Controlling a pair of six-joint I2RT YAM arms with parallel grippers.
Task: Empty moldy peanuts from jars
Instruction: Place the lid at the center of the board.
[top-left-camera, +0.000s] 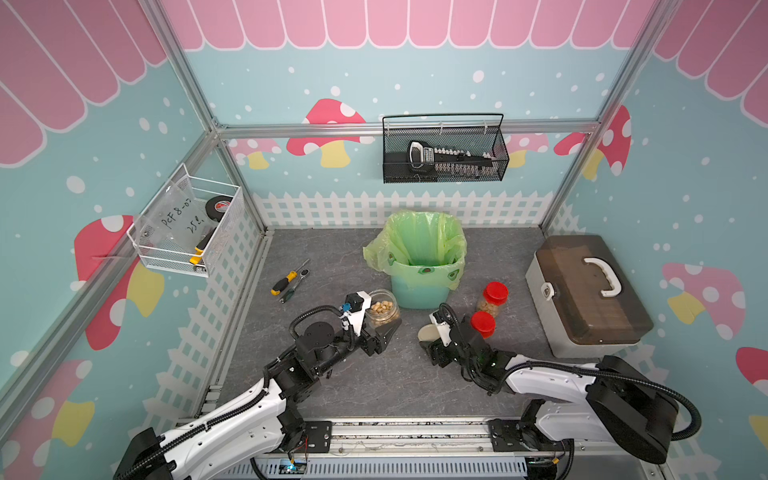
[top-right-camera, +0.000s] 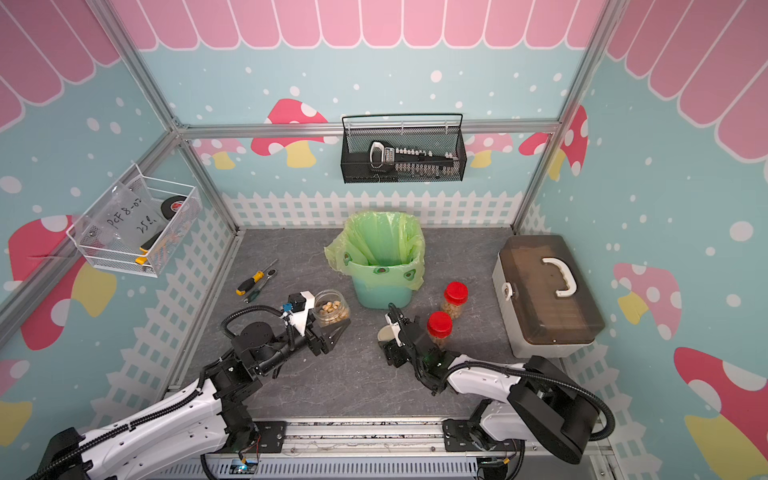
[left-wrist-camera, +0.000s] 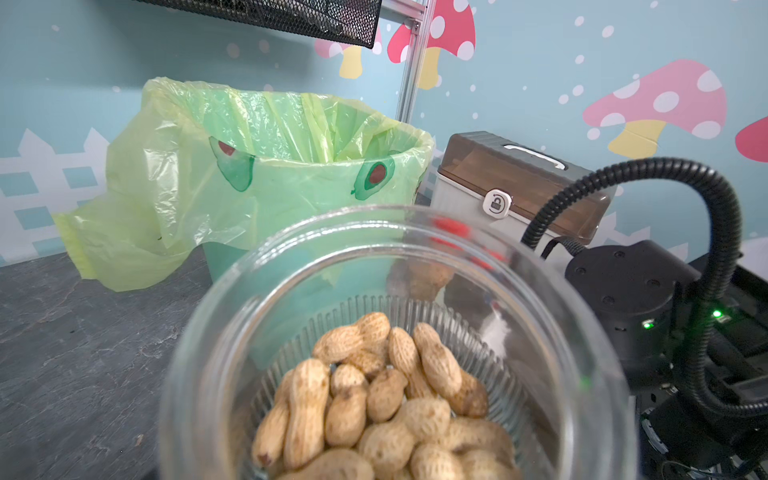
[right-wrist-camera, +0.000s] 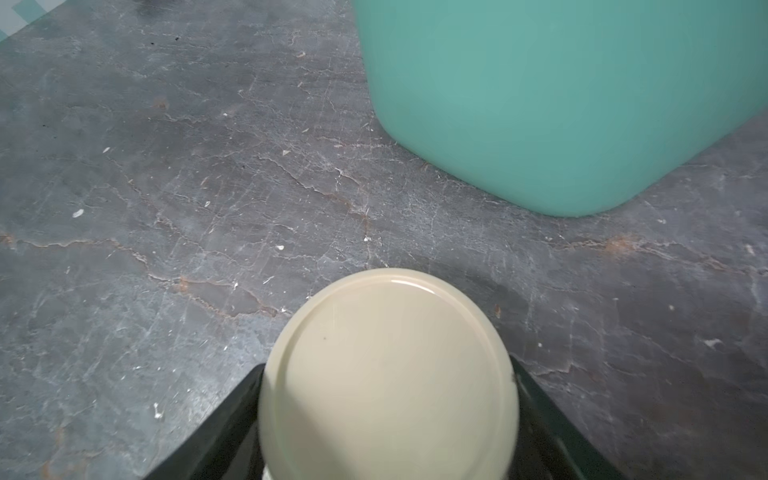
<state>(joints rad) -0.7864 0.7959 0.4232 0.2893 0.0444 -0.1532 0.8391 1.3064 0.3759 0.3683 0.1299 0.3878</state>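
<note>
Putting the lid down comes next: left fingers clamp the open jar, right fingers clamp its lid; we should then tip slowly over the bin, keeping peanuts inside.

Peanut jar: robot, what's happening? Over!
Left fingers shut on open jar, right fingers shut on beige lid. Peanuts not yet dumped. Nothing between jar and bin.

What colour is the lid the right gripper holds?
Plain beige. The lid shows best in the right wrist view.
</note>
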